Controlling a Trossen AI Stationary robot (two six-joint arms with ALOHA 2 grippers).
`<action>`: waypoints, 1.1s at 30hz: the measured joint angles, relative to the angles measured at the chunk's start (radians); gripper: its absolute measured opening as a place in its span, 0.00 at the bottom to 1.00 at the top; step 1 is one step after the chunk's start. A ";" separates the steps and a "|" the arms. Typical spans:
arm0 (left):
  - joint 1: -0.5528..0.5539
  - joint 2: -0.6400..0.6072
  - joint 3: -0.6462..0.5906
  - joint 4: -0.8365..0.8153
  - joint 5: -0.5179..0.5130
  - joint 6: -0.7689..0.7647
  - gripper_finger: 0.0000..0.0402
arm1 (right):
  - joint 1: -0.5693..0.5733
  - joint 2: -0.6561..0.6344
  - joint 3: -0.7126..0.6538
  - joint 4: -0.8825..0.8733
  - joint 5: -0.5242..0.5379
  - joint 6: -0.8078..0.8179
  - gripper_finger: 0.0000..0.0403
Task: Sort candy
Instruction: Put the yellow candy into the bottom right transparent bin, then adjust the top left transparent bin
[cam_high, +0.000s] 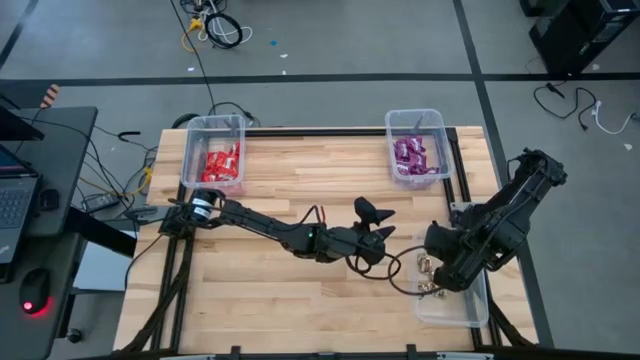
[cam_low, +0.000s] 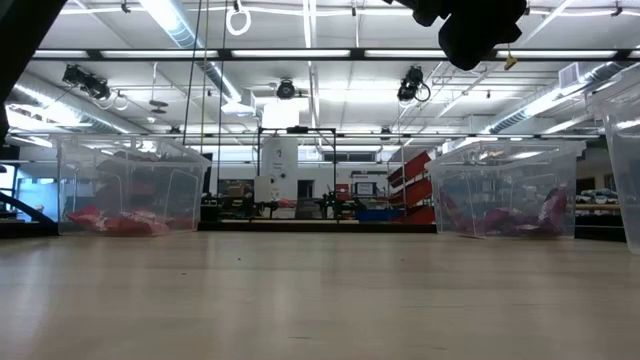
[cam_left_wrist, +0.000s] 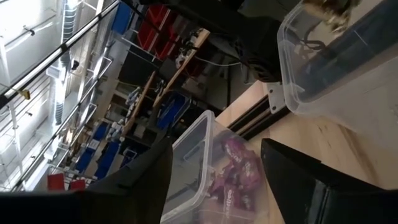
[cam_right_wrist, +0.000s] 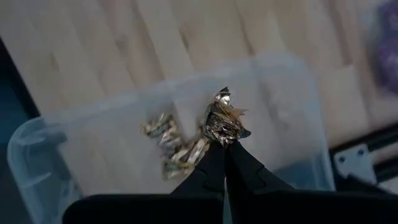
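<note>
My right gripper (cam_right_wrist: 225, 146) is shut on a gold foil candy (cam_right_wrist: 221, 118) and hangs over a clear bin (cam_right_wrist: 292, 81) at the table's near right, where a few more gold pieces (cam_right_wrist: 174, 146) lie on the floor. In the high view that gripper (cam_high: 440, 270) points down over the bin (cam_high: 470, 315). My left gripper (cam_high: 388, 223) stands open and level above the middle of the table with nothing between its fingers. It faces the far-right bin (cam_left_wrist: 199, 155) of purple candy (cam_left_wrist: 239, 171). Red candy (cam_high: 220, 163) lies in the far-left bin (cam_high: 213, 125). My right gripper pinches the gold candy by one end of its crinkled foil wrapper (cam_right_wrist: 222, 134), only at the free ends of its two fingers. The fingers come from above, pointing down. The candy is lifted clear, over the inside of the clear bin.
The purple bin (cam_high: 417, 120) and the red bin stand at the table's far edge, also in the low view (cam_low: 505, 190) (cam_low: 125, 190). Bare wood (cam_high: 300, 300) lies between the bins and before the left arm. Black frame rails (cam_high: 455, 170) run along the table's edges.
</note>
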 joint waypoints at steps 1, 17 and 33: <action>0.000 0.000 0.000 0.000 0.000 0.000 0.62 | 0.000 0.000 0.000 0.000 -0.019 0.006 0.00; -0.016 0.000 0.000 -0.081 -0.072 -0.002 0.62 | 0.025 0.003 -0.222 0.197 -0.366 -0.041 0.01; -0.016 0.000 0.000 -0.088 -0.072 -0.008 0.62 | 0.065 0.002 -0.296 0.239 -0.324 0.056 0.18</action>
